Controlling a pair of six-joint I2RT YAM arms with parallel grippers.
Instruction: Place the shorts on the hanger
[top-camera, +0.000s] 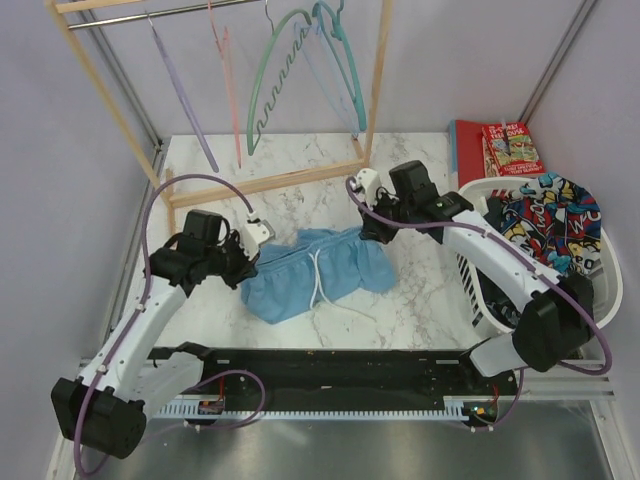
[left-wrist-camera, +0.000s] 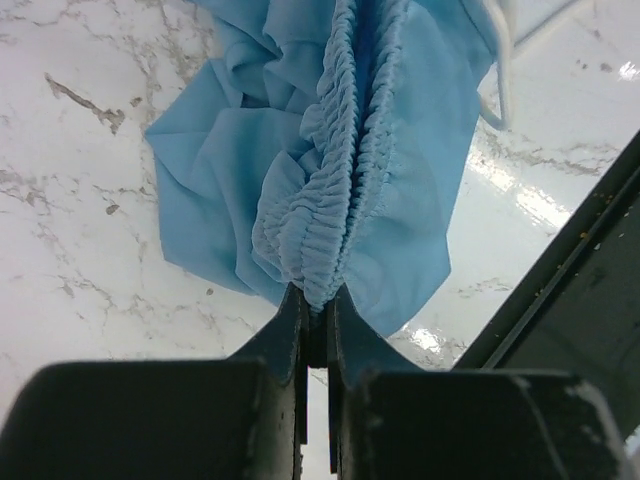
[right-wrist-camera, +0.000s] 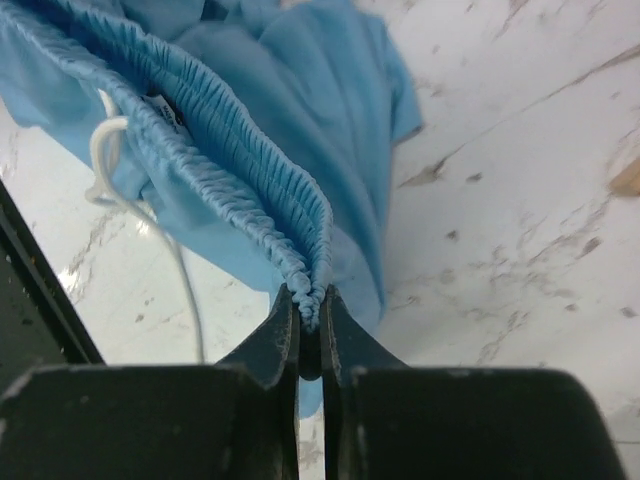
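Note:
The sky-blue shorts (top-camera: 315, 268) are held up above the marble table, stretched between my two grippers, white drawstring trailing toward the front. My left gripper (top-camera: 248, 262) is shut on the left end of the elastic waistband (left-wrist-camera: 320, 270). My right gripper (top-camera: 372, 232) is shut on the right end of the waistband (right-wrist-camera: 300, 260). The drawstring (right-wrist-camera: 105, 165) shows in the right wrist view. The teal hanger (top-camera: 335, 50) hangs by its hook from the rail at the back, right of centre, well above and behind the shorts.
A wooden rack frame (top-camera: 375, 80) stands at the back, with a darker green wavy hanger (top-camera: 270, 80), a pink hanger (top-camera: 228, 90) and a lilac one (top-camera: 185, 100). A white basket (top-camera: 600, 290) of cartoon-print clothes sits at the right, books (top-camera: 510, 148) behind it.

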